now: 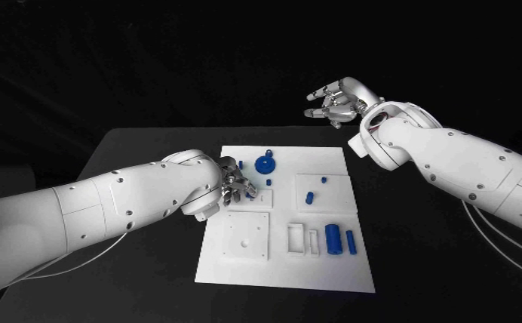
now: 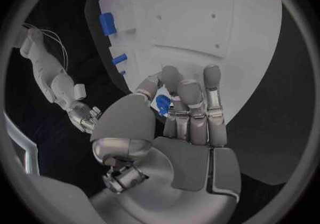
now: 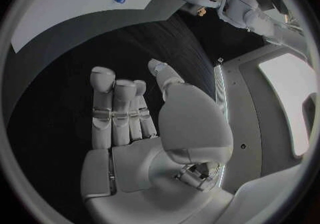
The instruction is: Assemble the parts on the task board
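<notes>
Task board (image 1: 285, 263): left edge partly hidden beneath the left hand (image 1: 234, 187). Small blue part (image 2: 162, 103) between that hand's fingers: shape too covered to tell.

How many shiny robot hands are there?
2. The left silver hand is over the white task board, pinching a small blue part; the right silver hand hangs empty beyond the board.

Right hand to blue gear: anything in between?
Head view: the right hand hangs beyond the board's far edge, open and empty. Between it and the gear lies only bare black table, white board surface and a small blue part beside the gear.
</notes>
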You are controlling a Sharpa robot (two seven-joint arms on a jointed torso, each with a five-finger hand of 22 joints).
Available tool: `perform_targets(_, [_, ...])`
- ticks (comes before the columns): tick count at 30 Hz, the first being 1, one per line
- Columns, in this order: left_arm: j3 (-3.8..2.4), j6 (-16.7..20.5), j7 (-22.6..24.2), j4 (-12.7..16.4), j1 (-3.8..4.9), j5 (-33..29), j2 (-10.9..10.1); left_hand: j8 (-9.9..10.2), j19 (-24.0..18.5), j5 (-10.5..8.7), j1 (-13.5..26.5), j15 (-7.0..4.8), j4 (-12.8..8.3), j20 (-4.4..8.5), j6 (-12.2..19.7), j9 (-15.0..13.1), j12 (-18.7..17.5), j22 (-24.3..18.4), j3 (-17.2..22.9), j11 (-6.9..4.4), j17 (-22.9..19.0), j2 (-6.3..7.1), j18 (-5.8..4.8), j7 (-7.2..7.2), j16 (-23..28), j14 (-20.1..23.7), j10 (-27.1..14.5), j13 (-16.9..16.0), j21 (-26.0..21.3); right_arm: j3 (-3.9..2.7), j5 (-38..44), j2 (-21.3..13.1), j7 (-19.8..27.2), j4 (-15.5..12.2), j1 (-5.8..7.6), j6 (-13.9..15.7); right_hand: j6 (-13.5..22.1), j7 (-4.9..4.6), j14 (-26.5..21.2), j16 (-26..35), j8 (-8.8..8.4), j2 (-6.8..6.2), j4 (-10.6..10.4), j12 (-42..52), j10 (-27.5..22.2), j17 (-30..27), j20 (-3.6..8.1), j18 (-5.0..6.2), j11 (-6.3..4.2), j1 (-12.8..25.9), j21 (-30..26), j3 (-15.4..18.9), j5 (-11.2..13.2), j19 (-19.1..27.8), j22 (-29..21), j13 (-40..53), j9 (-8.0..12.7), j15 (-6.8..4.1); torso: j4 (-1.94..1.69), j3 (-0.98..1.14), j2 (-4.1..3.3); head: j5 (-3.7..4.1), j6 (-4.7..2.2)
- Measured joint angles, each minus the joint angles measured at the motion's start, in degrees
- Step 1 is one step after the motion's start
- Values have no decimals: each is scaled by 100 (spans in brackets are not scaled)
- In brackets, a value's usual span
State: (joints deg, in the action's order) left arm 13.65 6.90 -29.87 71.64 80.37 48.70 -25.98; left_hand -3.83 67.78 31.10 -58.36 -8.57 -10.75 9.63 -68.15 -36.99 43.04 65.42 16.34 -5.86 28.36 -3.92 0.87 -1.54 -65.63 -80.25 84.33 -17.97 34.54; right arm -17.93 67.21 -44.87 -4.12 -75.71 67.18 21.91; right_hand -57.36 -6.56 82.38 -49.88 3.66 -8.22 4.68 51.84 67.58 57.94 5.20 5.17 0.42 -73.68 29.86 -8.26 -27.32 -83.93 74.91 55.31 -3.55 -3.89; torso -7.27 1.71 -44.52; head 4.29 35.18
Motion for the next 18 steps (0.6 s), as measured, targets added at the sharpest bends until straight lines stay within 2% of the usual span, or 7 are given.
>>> perform_targets(18, [-13, -133, 1, -30, 4, 67, -5, 17, 42, 4, -7, 2, 9, 0, 0, -31, 22, 133, 12, 1, -1, 7, -1, 0, 0, 0, -1, 26, -119, 0, 23, 22, -15, 32, 1, -25, 1, 1, 0, 0, 0, 24, 38, 0, 0, 11, 0, -29, 0, 23, 0, -38, -20, 0, -1, 1, 0, 0, -2, -7, 5, -7, 41])
